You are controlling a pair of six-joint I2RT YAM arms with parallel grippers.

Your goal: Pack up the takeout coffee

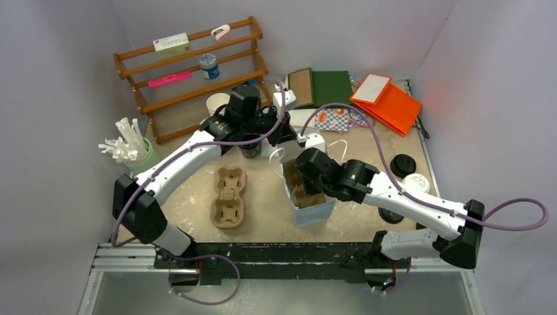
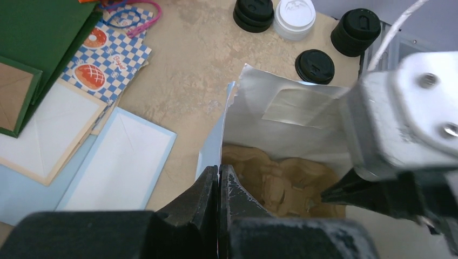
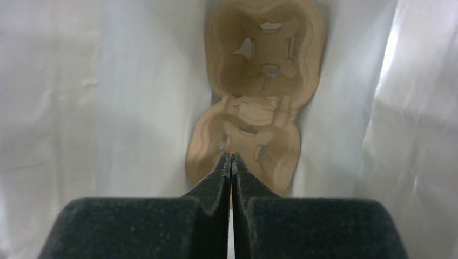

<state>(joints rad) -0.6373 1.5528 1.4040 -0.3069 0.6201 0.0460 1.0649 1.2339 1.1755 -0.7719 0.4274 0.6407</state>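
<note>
A stack of white lids stands at the right among black lids; the left wrist view shows it too [image 2: 294, 17]. A light blue paper bag [image 1: 314, 211] stands open mid-table, white inside [image 2: 281, 127]. My left gripper [image 1: 284, 146] [image 2: 219, 170] is shut on the bag's rim. My right gripper [image 1: 305, 184] [image 3: 231, 157] reaches down inside the bag, shut above a brown cup carrier [image 3: 254, 124] lying at the bottom [image 2: 281, 181].
A second cup carrier [image 1: 228, 195] lies left of the bag. Black lids [image 1: 402, 164] sit near the white lids. A dark-inside cup [image 1: 249, 149], a lidless white cup [image 1: 217, 103], a wooden rack [image 1: 190, 72], straws [image 1: 128, 147], and green [image 1: 332, 86] and orange bags [image 1: 387, 102] surround them.
</note>
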